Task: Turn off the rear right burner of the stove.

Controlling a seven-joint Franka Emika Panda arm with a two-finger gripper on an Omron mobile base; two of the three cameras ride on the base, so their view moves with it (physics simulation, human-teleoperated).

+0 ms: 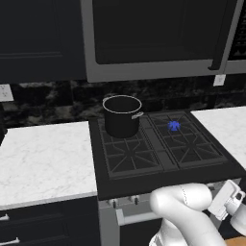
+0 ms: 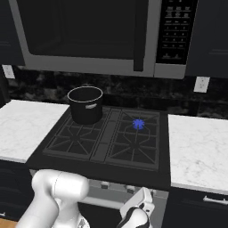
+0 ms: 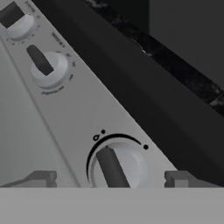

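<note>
Currently you have one stove with four grated burners; one, the rear right burner, carries a blue flame, and the other three are unlit. One black pot stands on the rear left burner. One microwave hangs above the range, and white counters flank it on both sides. In the hand view you can count three knobs on the silver front panel: the nearest knob at the bottom centre, a second knob up the panel, and a third knob at the top corner. The arm is folded low in front of the stove, with the hand facing the panel. The gripper stands spread, its two fingertips either side of the nearest knob, grasping nothing.
</note>
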